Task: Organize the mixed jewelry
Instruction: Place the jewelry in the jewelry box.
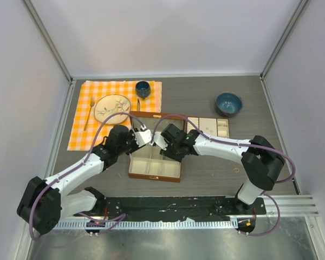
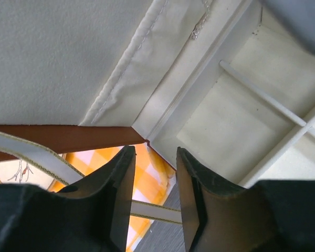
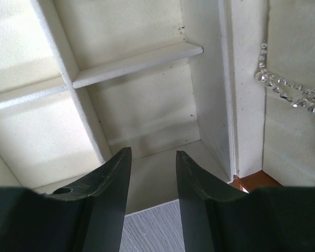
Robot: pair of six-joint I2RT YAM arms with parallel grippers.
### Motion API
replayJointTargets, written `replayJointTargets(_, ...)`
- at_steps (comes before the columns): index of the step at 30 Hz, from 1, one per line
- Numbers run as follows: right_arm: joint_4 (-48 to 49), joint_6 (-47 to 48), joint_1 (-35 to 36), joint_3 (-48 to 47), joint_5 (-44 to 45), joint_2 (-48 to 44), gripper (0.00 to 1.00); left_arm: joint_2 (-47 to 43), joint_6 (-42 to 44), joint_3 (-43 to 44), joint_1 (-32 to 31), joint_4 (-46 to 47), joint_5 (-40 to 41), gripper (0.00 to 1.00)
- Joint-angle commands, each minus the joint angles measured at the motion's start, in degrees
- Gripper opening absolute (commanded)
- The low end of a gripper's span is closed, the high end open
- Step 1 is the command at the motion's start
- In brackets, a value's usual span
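Left claw (image 2: 155, 157) and right claw (image 3: 153, 157) hung open, empty, over the box (image 1: 141, 175), where the necklace (image 3: 283, 86) lay inside, one ring seen on the table.

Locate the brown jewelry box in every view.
Top external: brown box at picture center.
Left wrist: its brown edge mid-left, white compartments right.
Right wrist: white compartments fill the frame, brown corner lower right.
Shared landmark: grey table beside the box.

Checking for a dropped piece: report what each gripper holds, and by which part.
Nothing is held: left gripper and right gripper are both open, gaps empty, at the jewelry box.
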State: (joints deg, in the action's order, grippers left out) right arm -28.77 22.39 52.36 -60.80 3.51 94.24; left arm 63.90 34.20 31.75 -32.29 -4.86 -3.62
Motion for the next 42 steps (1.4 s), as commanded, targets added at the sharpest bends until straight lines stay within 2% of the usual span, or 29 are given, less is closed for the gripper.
replayJointTargets(1, 10.3, -7.9, -2.4, -3.6, 2.3, -1.5, 0.45, -0.4, 3.9, 2.8, -4.4, -6.2, -9.0, 0.43)
replayJointTargets(6, 10.0, -9.4, -5.0, -3.9, -0.2, -2.2, 0.45, -1.0, 3.7, 3.8, -5.3, -5.0, -7.6, 0.47)
replayJointTargets(10, 8.8, -10.8, -8.8, -4.0, -4.7, -3.6, 0.45, -1.7, 4.0, 2.4, -8.0, -0.4, -4.3, 0.48)
replayJointTargets(18, 8.7, -11.1, -11.5, -2.0, -7.3, -6.4, 0.46, -2.9, 6.9, -2.1, -10.7, 8.5, 0.2, 0.48)
replayJointTargets(27, 8.7, -11.1, -11.8, -1.6, -8.2, -7.0, 0.47, -1.7, 11.2, -6.8, -11.5, 21.0, 6.9, 0.48)
replayJointTargets(36, 8.7, -11.1, -11.9, -1.3, -8.9, -7.6, 0.47, -4.1, 11.2, -7.6, -11.5, 26.6, 9.9, 0.48)
replayJointTargets(42, 8.5, -11.1, -12.0, -1.3, -8.9, -8.1, 0.47, -3.4, 11.9, -6.3, -11.2, 26.3, 9.7, 0.47)
